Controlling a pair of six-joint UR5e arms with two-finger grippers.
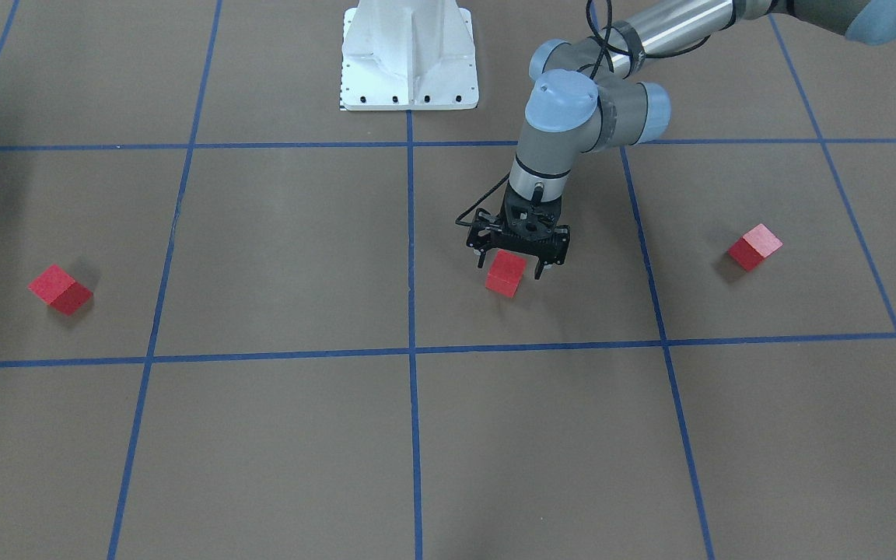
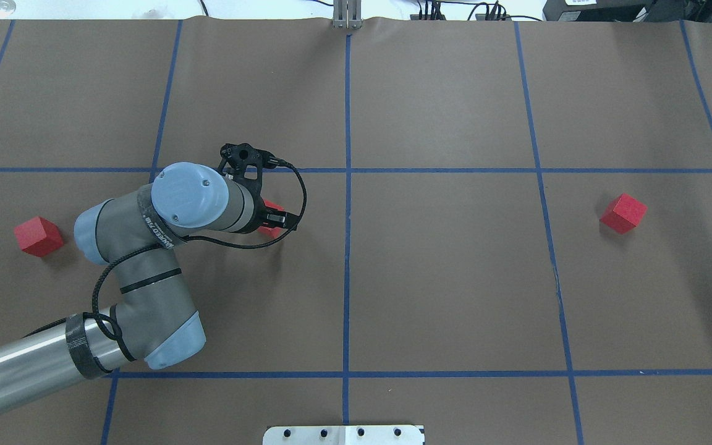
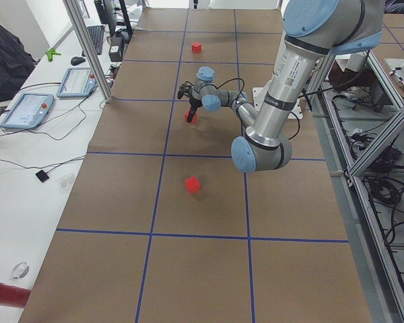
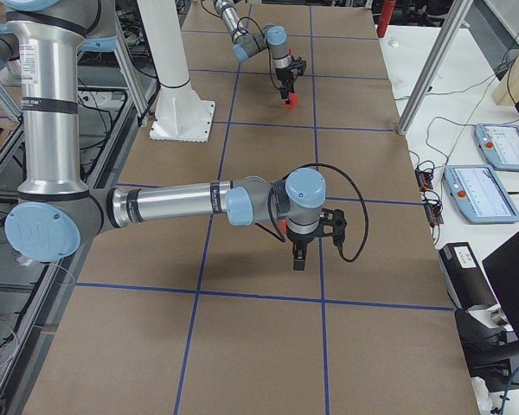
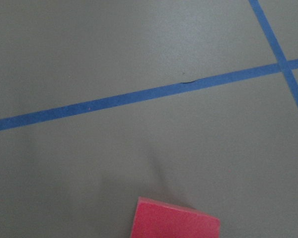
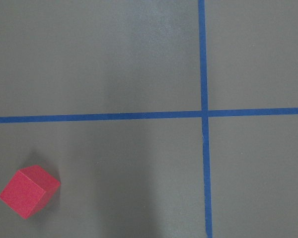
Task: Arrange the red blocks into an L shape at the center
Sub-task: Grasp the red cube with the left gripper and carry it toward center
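Closest to the left wrist camera, cut off by the bottom edge of its view, lies the middle red block [image 5: 176,221] on the brown floor paper [image 5: 89,163], with a blue tape line [image 5: 139,96] running across above it. Seen from the front, this block sits on the robot's left of the center [image 1: 412,351] and a little nearer the robot than the center is. It is inside a grid square that has the center as one corner, near the center but clear of the tape lines. The left gripper [image 1: 510,270] points down at a slight tilt over this block with its fingers [image 1: 539,268] spread wide, one on each side. As far as the front view shows they are not pressed against the red faces, and the fingertips reach only about as low as the block's top. The outer left red block [image 1: 755,246] lies well apart from the center on the robot's left, in the next grid square out, turned at an angle to the tape lines. The outer right red block [image 1: 60,289] lies well apart from the center on the robot's right, past the next tape line on that side, also turned at an angle. All three blocks are apart from one another and none touches the center. The right gripper [image 4: 297,262] hangs above the floor on the robot's right of the center. It shows only from the side, but its fingers stand wide open
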